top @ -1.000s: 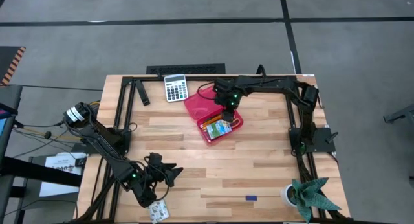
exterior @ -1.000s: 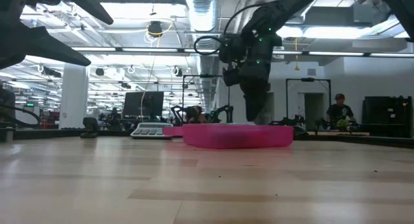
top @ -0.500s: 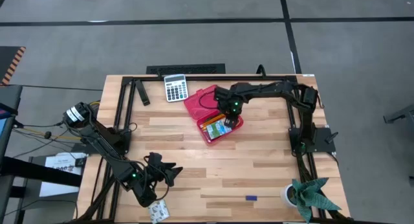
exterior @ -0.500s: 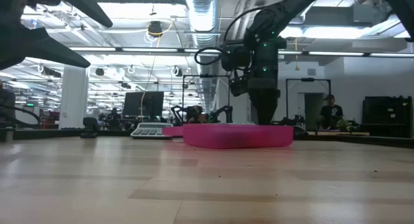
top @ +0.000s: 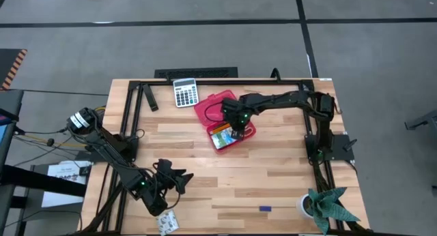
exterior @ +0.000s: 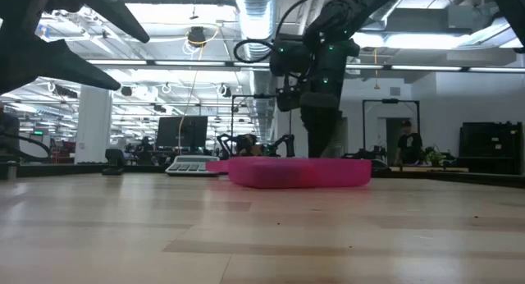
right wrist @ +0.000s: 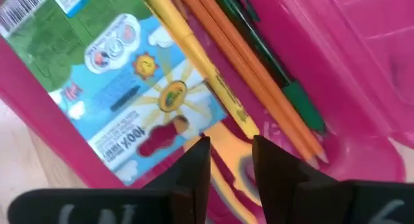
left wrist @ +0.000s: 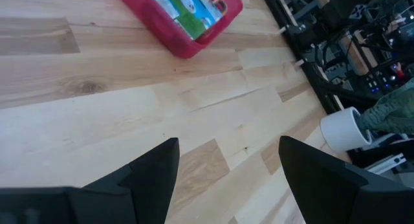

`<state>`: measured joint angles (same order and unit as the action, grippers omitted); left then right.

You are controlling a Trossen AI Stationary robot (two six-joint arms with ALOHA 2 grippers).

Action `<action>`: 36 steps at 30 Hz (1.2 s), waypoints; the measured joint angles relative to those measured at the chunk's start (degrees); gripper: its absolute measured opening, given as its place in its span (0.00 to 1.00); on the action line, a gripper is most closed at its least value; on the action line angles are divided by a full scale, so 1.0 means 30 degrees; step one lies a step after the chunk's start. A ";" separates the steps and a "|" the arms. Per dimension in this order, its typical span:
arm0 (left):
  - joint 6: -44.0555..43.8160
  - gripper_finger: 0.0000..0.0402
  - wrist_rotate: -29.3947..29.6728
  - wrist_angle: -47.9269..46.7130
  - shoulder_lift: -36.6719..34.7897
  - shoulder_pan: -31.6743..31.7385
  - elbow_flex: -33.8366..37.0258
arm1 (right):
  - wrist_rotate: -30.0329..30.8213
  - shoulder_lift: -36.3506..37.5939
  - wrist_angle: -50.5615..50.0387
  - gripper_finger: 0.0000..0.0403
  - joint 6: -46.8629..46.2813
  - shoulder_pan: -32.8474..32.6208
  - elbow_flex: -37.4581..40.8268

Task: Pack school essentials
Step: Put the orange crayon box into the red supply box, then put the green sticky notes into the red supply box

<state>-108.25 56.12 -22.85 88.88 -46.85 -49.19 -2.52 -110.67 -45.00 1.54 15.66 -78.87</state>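
The red case [top: 217, 108] lies open on the table's far middle, next to my right gripper [top: 236, 131]. In the right wrist view the base holds a green-and-white packet [right wrist: 123, 94], yellow, orange and green pencils [right wrist: 259, 81] and the yellow-handled scissors [right wrist: 228, 160]. My right gripper [right wrist: 231, 164] points down into the base, fingers close together over the scissors' handle. A second packet [top: 167, 223] and the tiny blue piece [top: 265, 209] lie near the table's near edge. My left gripper [left wrist: 226, 166] waits open above the near left part of the table. My right gripper comes from above, pointing down into the case's base. Its two fingers [right wrist: 197, 169] stand close on either side of the scissors' yellow handle [right wrist: 226, 143], which lies on the case floor beside the packet. The fingers themselves hide the exact place of contact.
A grey calculator [top: 184, 93] lies at the far edge, left of the case. A white pot with a green plant [top: 326, 205] stands at the near right corner. Bare wood stretches between the case and the near edge. People stand in the room behind the table.
My right gripper has moved over the case toward the table's near edge, ending above the base beside the packet. In the low view it stays low, with its fingers down behind the case's wall.
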 joint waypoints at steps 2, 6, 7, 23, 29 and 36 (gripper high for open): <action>0.0193 0.65 -0.1245 0.0002 0.0000 0.0007 0.0000 | 0.0149 0.0507 -0.0535 0.30 0.0583 0.0388 -0.0060; 0.1195 0.65 -0.5416 0.0551 0.0000 -0.0128 0.0000 | 0.0547 0.1883 -0.1548 0.30 0.1033 0.1265 -0.0584; 0.1378 0.65 -0.6575 0.0861 0.0000 -0.0175 0.0000 | 0.0530 0.2306 -0.1776 0.30 0.0951 0.1451 -0.0648; -0.2972 0.25 -1.4640 -0.4571 0.4192 -0.3803 -0.7923 | 0.0365 0.8023 -0.4469 0.31 -0.0166 0.1967 -0.0729; -0.3022 0.02 -1.7131 -0.5247 0.7341 -0.4055 -1.0315 | 0.0362 0.8882 -0.5896 0.31 0.0067 0.1843 -0.0729; -0.4317 0.00 -1.7523 -0.5513 0.9006 -0.3658 -1.0673 | 0.0362 0.9754 -0.7982 0.31 -0.0097 0.1805 -0.0729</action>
<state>-121.20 3.55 -39.39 115.90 -57.82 -81.21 -1.43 -81.41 -68.95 1.25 21.07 -81.06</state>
